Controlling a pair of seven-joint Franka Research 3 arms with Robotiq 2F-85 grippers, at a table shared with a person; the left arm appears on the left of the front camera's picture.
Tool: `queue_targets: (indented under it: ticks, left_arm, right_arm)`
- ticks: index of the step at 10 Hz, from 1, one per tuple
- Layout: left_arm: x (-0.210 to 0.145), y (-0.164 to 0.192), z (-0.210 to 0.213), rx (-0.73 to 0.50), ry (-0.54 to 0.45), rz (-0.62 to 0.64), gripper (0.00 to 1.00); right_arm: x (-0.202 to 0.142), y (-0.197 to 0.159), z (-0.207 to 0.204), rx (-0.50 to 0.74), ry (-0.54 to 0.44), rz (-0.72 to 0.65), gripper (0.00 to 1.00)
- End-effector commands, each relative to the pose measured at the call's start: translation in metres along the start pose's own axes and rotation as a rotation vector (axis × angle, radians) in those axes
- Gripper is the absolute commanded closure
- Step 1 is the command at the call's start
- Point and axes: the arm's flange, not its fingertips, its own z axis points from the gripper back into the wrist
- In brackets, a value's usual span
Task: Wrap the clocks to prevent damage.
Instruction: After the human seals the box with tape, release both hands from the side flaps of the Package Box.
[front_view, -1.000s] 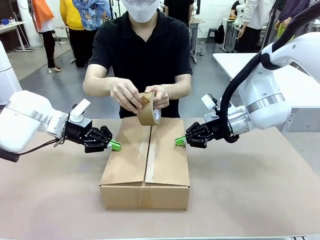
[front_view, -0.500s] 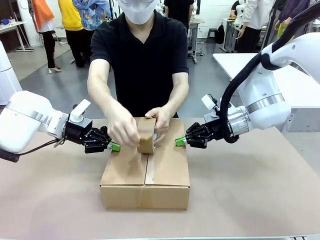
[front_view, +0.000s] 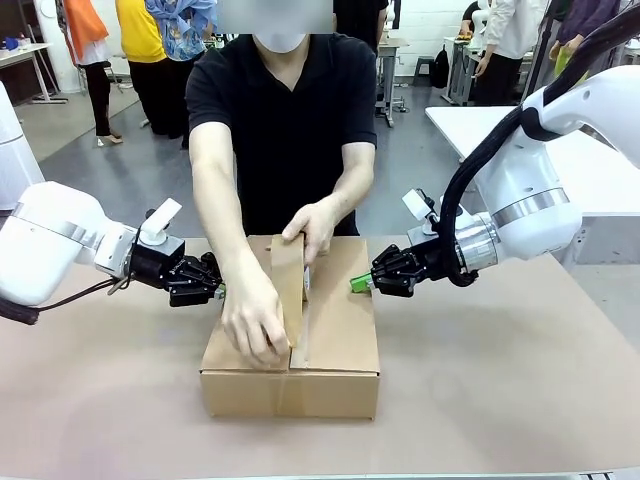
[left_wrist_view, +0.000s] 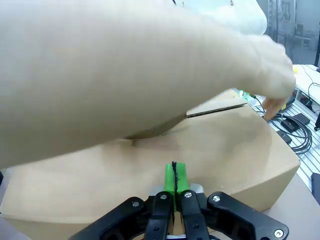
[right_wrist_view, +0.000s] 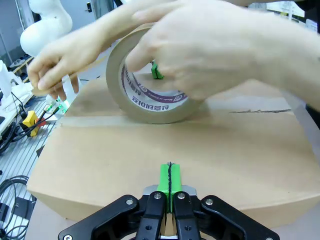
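A person draws brown tape from the tape roll (right_wrist_view: 152, 90) along the top seam of the cardboard box (front_view: 335, 330), one hand (front_view: 252, 320) pressing the strip near the front edge, the other (front_view: 312, 226) holding the roll at the back. The wrapped clocks are presumably sealed inside. Next comes cutting and smoothing the tape. The left gripper (front_view: 212, 290) and right gripper (front_view: 360, 284) press closed, empty-handed, on the flaps at either side.
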Motion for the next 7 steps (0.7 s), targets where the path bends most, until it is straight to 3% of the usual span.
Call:
queue_targets:
  ticks: [1, 7]
  left_arm:
    - [-0.0006, -0.0004, -0.0014, -0.005, 0.009, -0.004, 1.0]
    - [-0.0006, -0.0004, -0.0014, -0.005, 0.009, -0.004, 1.0]
  right_arm:
    - [-0.0024, 0.0005, -0.0034, -0.007, -0.003, -0.011, 0.99]
    - [-0.0024, 0.0005, -0.0034, -0.007, -0.003, -0.011, 0.99]
